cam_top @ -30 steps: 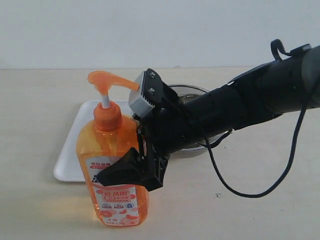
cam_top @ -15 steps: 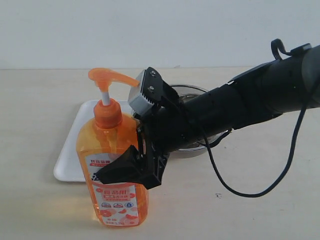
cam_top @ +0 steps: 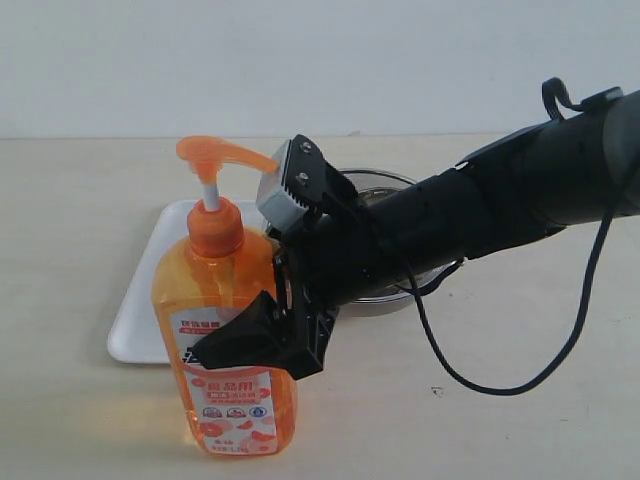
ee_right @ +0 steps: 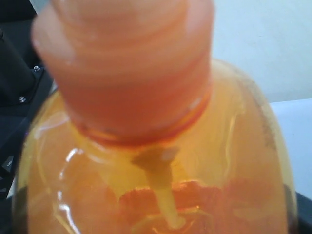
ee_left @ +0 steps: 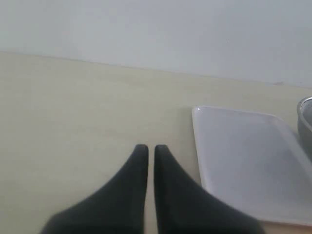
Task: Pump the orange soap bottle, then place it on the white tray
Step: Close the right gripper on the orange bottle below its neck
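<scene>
The bottle [cam_top: 225, 330] stands upright just in front of the tray [cam_top: 140, 310], on the camera side, with its base low over the table [cam_top: 90, 200]. Whether the base is touching cannot be told. It is clamped across its flat sides by the right gripper [cam_top: 250, 330], one finger being seen across the label and the other hidden behind. The left gripper [ee_left: 147, 148] is held over bare table beside the tray, its fingers pressed nearly together on nothing.

Several risks are judged from here:

- **Slipping:** smooth plastic is gripped at mid-height, so the bottle could slide or twist between the jaws if it is lifted quickly.
- **Tipping:** if the base is caught on the tray's raised rim, the tall bottle could be tipped, or the light tray pushed away.
- **Snagging:** the pump nozzle [cam_top: 215, 155] sits right against the grey wrist housing [cam_top: 290, 190] and might be snagged.
- **Knocking:** the metal bowl [cam_top: 385, 178], just behind the tray's right end, lies under the arm and could be knocked.

The table is pale, matte and beige. A plain white wall is seen behind the tray, and a black cable [cam_top: 500, 385] is draped to the tray's right.
</scene>
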Tool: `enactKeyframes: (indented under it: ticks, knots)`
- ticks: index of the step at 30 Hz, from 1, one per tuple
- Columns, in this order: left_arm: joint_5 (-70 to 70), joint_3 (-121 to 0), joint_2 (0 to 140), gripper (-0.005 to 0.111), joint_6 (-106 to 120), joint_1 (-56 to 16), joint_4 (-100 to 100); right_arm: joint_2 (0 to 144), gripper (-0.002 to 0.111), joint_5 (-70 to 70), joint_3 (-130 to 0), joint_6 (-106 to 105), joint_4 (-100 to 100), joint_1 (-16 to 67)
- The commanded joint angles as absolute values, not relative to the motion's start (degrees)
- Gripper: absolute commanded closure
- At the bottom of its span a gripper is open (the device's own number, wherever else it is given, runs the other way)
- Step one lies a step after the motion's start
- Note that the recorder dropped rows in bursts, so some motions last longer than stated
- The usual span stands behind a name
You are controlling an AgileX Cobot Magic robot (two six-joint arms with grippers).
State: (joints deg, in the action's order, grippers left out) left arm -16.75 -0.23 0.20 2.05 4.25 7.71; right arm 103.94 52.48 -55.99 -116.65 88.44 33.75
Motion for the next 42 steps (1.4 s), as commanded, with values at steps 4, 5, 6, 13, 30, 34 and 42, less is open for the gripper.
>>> enactKeyframes:
  ticks: [4, 5, 6, 13, 30, 34, 42]
  knots:
    - [-16.7, 0.0, 0.0, 0.102, 1.8, 4.0, 8.1, 104.0, 0.108, 54.4, -56.2, -115.5, 88.6, 33.9]
    - [-16.7, 0.0, 0.0, 0.102, 1.8, 4.0, 8.1, 104.0, 0.108, 54.4, -56.2, -115.5, 89.0, 33.9]
    - [-16.7, 0.0, 0.0, 0.102, 1.8, 4.0, 8.1, 104.0, 0.108, 54.4, -56.2, -115.5, 89.2, 33.9]
    - [-16.7, 0.0, 0.0, 0.102, 1.8, 4.0, 8.1, 102.1, 0.108, 54.4, -56.2, -117.5, 89.6, 33.9]
    - [-16.7, 0.0, 0.0, 0.102, 1.8, 4.0, 8.1, 95.0, 0.108, 54.2, -56.2, -117.3, 89.2, 33.9]
    - [-16.7, 0.0, 0.0, 0.102, 1.8, 4.0, 8.1, 93.9, 0.108, 54.2, -56.2, -117.3, 88.2, 33.9]
    - [-16.7, 0.0, 0.0, 0.102, 1.8, 4.0, 8.1, 90.5, 0.108, 54.4, -56.2, -116.8, 87.7, 33.9]
